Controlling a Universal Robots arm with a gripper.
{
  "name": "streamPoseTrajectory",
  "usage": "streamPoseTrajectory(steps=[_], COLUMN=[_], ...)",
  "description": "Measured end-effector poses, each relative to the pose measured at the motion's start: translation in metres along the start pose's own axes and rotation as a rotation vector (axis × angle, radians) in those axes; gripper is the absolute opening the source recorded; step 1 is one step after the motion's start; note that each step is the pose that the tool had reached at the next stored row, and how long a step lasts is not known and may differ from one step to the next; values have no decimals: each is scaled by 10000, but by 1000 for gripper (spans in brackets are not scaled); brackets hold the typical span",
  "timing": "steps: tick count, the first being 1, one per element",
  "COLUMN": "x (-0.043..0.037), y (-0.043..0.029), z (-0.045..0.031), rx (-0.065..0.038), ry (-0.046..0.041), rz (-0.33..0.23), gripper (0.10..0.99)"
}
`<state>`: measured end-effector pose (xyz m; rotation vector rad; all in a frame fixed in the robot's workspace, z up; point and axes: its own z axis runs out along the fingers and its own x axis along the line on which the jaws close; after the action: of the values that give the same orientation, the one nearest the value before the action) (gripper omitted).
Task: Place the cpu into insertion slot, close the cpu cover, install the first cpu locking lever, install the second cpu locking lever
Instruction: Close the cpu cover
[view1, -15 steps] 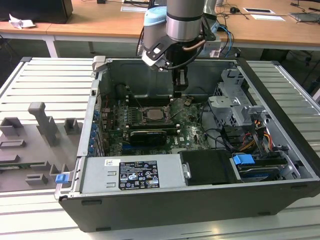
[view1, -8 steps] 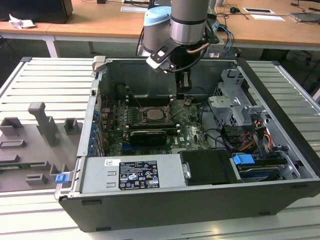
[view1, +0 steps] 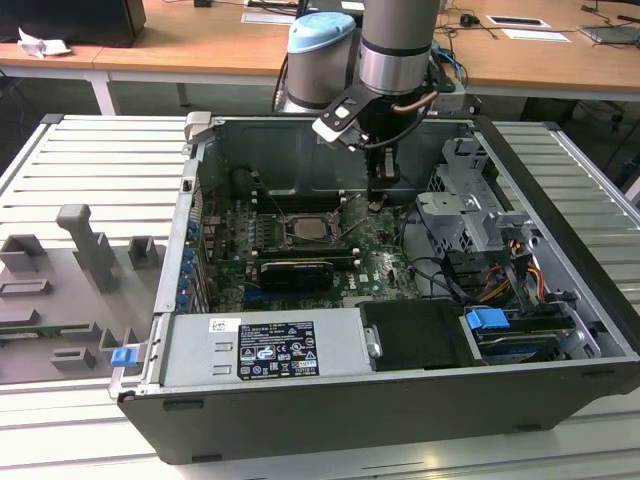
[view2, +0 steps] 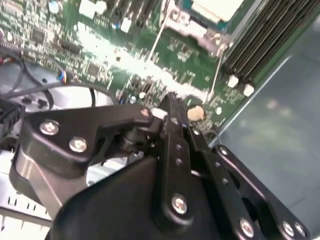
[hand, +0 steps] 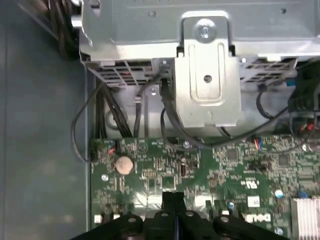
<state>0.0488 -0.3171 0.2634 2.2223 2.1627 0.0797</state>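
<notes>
In the exterior view my gripper (view1: 377, 203) hangs low over the green motherboard, just to the exterior view's right of the insertion slot (view1: 290, 229). The silvery cpu (view1: 308, 227) lies inside that slot. In both wrist views the gripper (view2: 171, 100) (hand: 173, 196) is shut, its black fingers pressed together with nothing visible between them. The second wrist view shows the cpu (view2: 217, 6) framed by the silver cpu cover (view2: 192, 27). Two thin locking levers (view2: 156, 45) (view2: 218, 67) stick out from the socket. The nearer lever's end is close to the fingertips, and I cannot tell whether they touch.
A coin battery (hand: 124, 164) sits on the board beside the fingertips. The metal drive cage (hand: 207, 75) with black cables rises close by, and the memory slots (view2: 265, 35) lie beyond the socket. A black card (view1: 295, 272) and the power supply (view1: 265, 345) fill the case's near side.
</notes>
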Motion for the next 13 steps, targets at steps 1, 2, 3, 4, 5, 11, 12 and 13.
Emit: streamPoseTrajectory(steps=[1,2,3,4,5,11,12,13], x=[2,5,7,7,7,2,1,1], y=[19,35,36,33,28,-129,-153,-164], z=[8,40,82,96,107,121,120,119], rx=[2,11,63,78,97,106,107,108], ry=[0,0,-1,0,0,6,18,37], rz=[-2,-10,-22,-33,-36,-41,-45,-45], gripper=[106,106,106,106,106,106,106,106])
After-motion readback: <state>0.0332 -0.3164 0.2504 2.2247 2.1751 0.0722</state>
